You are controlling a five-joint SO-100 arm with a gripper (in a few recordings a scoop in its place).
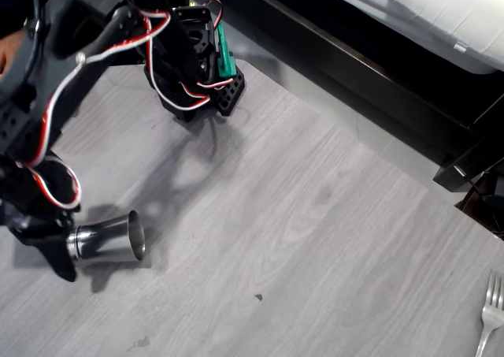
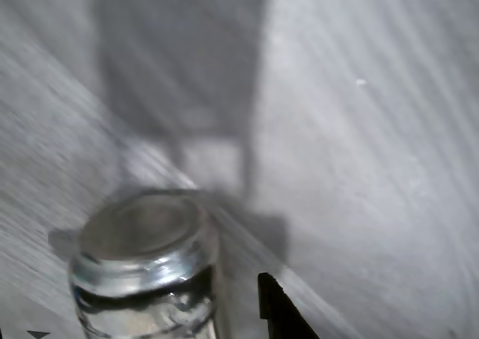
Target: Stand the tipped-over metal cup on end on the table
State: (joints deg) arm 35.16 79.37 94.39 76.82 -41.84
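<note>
One small shiny silver steel cup [image 1: 110,240], tapered with a flared rim, also in the wrist view [image 2: 146,268]. One silver metal fork [image 1: 490,314] at the overhead view's lower right edge. One wide light-grey wood-grain table [image 1: 315,239]. One black two-finger gripper [image 1: 55,251].

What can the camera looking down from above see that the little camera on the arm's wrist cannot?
The overhead view alone takes in the arm's black body with red and white wires, the silver fork at the lower right edge and the black ledge along the top. The wrist view alone looks straight at the metal cup base, with one dark fingertip beside it. Both share the cup and the grey wood-grain table, with the jaws at the cup's base end.
</note>
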